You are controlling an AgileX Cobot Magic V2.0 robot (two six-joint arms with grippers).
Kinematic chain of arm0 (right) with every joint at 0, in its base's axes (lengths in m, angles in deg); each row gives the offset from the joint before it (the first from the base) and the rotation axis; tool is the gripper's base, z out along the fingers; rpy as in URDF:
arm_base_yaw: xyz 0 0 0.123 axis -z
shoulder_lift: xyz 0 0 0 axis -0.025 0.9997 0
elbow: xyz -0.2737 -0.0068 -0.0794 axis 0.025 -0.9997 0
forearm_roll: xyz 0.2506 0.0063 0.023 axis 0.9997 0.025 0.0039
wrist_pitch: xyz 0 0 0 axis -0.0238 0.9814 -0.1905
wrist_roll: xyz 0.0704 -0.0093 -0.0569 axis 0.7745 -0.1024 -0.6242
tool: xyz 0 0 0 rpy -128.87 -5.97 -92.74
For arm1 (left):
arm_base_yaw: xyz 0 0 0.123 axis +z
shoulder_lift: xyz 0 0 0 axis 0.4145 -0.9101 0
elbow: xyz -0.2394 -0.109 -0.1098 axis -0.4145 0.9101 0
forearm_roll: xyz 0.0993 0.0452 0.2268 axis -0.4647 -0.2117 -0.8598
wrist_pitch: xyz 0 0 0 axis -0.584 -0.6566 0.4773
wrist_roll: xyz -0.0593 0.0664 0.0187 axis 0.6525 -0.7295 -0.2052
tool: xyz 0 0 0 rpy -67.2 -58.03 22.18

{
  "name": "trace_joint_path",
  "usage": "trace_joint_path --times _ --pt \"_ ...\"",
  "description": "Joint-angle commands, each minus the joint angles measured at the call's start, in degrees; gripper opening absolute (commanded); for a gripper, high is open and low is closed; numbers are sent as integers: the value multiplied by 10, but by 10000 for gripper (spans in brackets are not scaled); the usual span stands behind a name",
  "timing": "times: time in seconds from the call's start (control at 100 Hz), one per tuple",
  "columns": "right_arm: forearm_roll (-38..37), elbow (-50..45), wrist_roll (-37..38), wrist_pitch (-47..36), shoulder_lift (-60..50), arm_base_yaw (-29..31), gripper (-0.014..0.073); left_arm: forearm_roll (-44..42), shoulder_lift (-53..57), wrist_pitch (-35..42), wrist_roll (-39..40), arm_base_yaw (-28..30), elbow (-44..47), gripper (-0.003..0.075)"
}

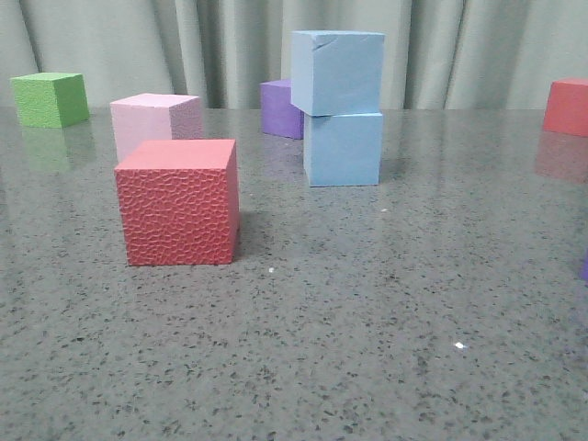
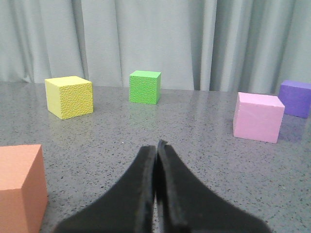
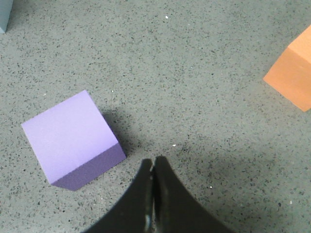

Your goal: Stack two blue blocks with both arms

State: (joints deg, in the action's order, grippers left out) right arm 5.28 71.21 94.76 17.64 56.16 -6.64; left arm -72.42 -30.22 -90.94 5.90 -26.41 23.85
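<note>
Front view hides both arms; upper blue block (image 1: 337,72) sits on lower blue block (image 1: 343,149). Left gripper (image 2: 156,145) and right gripper (image 3: 153,161) are pressed closed, empty.

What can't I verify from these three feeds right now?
- Purple cube, front view: partly hidden behind the blue stack (upper blue block on lower blue block).
- Orange cube, right wrist view: cut off by the frame edge.
- Both arms: absent from the front view; only the shut left gripper and right gripper show.

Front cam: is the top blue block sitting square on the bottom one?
No. The top blue block rests on the bottom blue block but is shifted left and twisted, overhanging its left edge.
</note>
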Motion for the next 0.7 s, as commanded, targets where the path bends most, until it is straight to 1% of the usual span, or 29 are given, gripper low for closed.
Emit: trace_joint_path --times 0.0,0.32,0.43,0.69 --pt "-8 14 -5 -35 2 5 -67 0 19 41 6 -5 24 -19" --pt "-9 13 -5 -36 2 5 -67 0 19 41 6 -5 24 -19" --pt "-31 13 -5 -44 2 5 -67 0 19 41 6 -5 24 -19" --pt "-30 12 -5 -47 -1 5 -67 0 19 41 6 -5 24 -19"
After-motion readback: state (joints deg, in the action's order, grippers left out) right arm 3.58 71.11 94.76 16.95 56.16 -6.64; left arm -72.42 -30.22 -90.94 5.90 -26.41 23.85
